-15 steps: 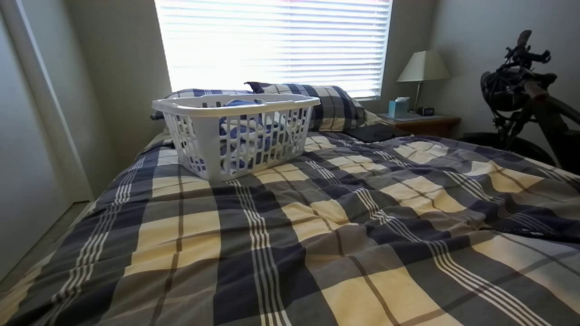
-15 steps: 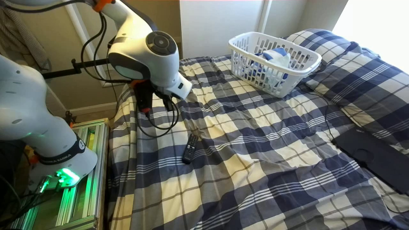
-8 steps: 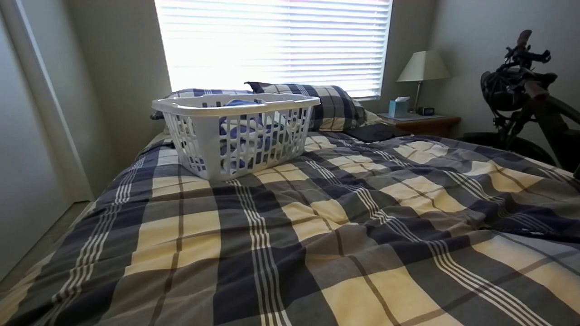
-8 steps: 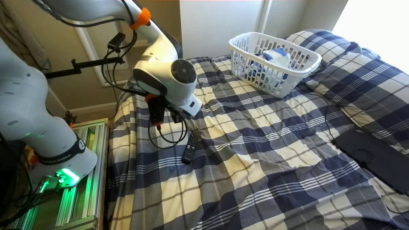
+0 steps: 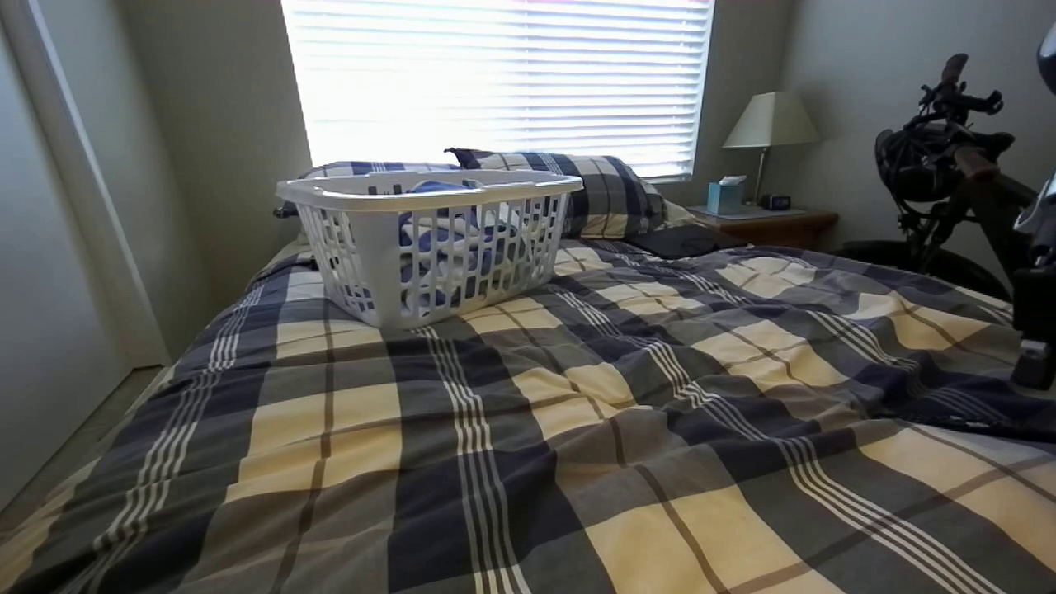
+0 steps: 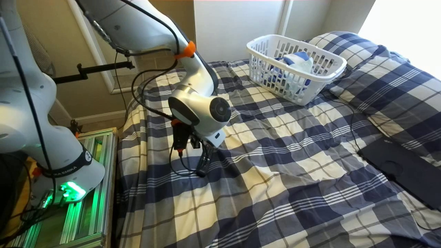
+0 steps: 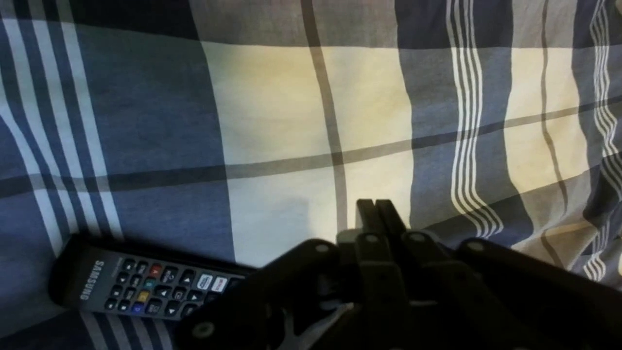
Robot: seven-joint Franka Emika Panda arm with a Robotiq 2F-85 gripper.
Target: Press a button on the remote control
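1. An exterior view sits low above the plaid cloth [image 5: 577, 437], facing the window [image 5: 495, 82], basket [image 5: 437, 200] at middle distance.
2. An exterior view looks down from higher up toward the white panel [image 6: 237, 31], robot arm [image 6: 199, 80] at left, basket farther back.
3. The wrist view looks down from close by, past the gripper [image 7: 374, 206] at its lower edge.
4. Both exterior views share basket and plaid cloth; the wrist view shares the remote control [image 6: 205, 160] with an exterior view.

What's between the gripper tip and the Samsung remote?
The wrist view shows only plaid bedspread between the tip of the gripper and the visible part of the Samsung remote control.
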